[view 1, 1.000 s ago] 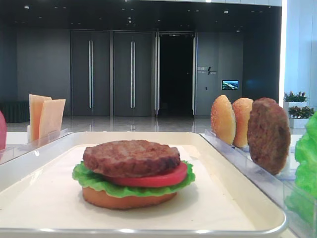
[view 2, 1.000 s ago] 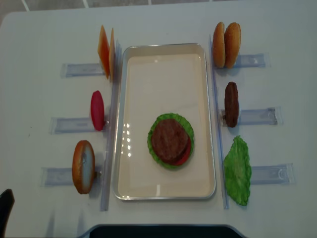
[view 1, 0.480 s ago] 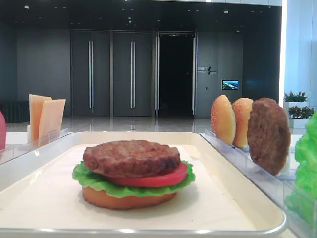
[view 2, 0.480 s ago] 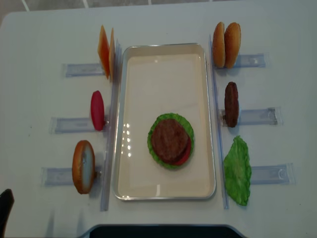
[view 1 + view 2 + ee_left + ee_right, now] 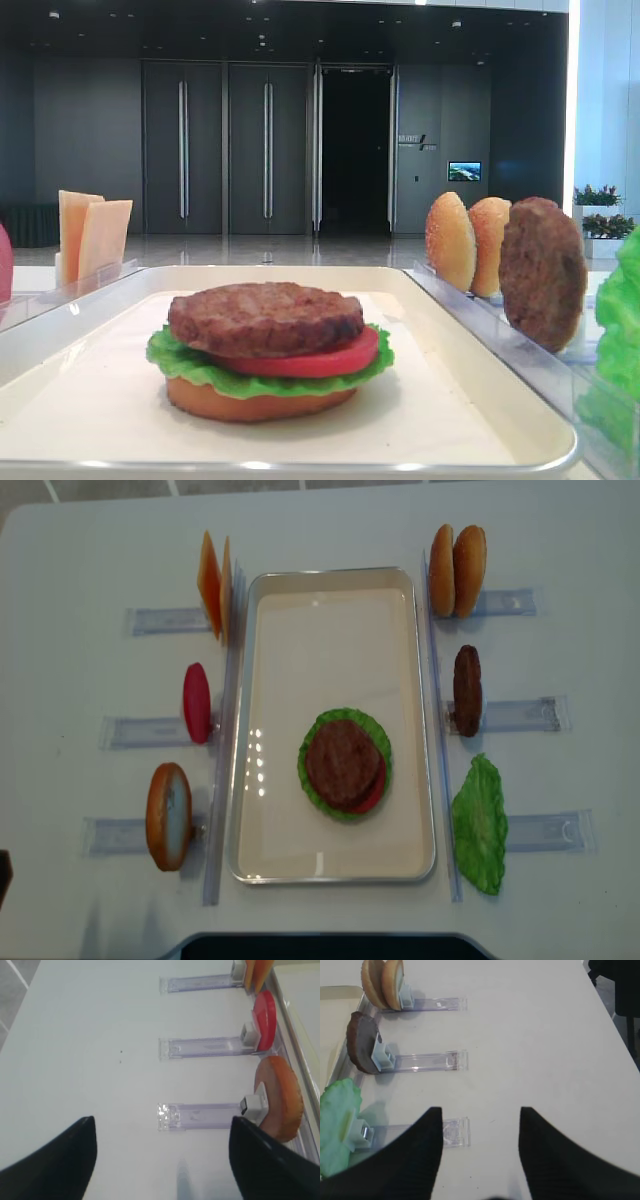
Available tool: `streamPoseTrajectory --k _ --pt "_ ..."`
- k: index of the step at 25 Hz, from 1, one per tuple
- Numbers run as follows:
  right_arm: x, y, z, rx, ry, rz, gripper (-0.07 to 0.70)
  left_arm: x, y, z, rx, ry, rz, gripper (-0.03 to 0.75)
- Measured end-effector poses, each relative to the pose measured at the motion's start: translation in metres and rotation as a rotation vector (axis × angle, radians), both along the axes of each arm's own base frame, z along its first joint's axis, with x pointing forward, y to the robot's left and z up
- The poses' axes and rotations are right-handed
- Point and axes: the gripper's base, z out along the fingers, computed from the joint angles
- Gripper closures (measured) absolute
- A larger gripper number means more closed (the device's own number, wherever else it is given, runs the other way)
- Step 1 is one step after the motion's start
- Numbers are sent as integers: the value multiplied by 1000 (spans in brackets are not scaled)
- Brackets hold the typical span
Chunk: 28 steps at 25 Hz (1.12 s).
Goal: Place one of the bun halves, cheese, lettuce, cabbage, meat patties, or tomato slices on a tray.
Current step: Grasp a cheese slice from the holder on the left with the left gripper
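White tabletop [image 5: 330,530] spreads under me, with dark doors [image 5: 225,150] in the room behind. At its centre lies the tray [image 5: 252,730], and on the tray's liner, toward 5 o'clock, sits a stack: bun base [image 5: 255,402] at the bottom, lettuce [image 5: 180,358] on it, a tomato slice [image 5: 320,362] showing at the stack's right, and a patty [image 5: 342,763] on top. Clear racks [image 5: 520,715] flank the tray. At 10 o'clock two cheese slices [image 5: 213,583] stand on edge side by side; at 9 o'clock a spare tomato [image 5: 196,702] stands upright; at 8 o'clock a bun half [image 5: 168,815] stands in its rack. At 1 o'clock two sesame buns [image 5: 457,570] stand touching each other, at 3 o'clock a second patty [image 5: 467,690] stands on edge, and at 4 o'clock a spare leaf [image 5: 480,823] leans in its rack. My left gripper [image 5: 162,1160] hangs over bare table left of the bun half's rack, fingers [image 5: 60,1162] spread wide, holding nothing. My right gripper [image 5: 480,1145] hangs over the table right of the leaf's rack, fingers [image 5: 560,1160] apart and empty.
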Motion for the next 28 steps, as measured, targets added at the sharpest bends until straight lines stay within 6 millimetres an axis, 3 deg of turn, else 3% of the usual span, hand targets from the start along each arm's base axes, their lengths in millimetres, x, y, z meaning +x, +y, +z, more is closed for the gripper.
streamPoseTrajectory --k 4,11,19,28 --pt "0 0 0 0 0 0 267 21 0 15 -28 135 40 87" --pt "0 0 0 0 0 0 267 79 -6 27 -40 373 47 87" --pt "0 0 0 1 1 0 267 152 -10 11 -21 619 50 87" --pt "0 0 0 1 1 0 267 218 -15 -7 -26 741 47 87"
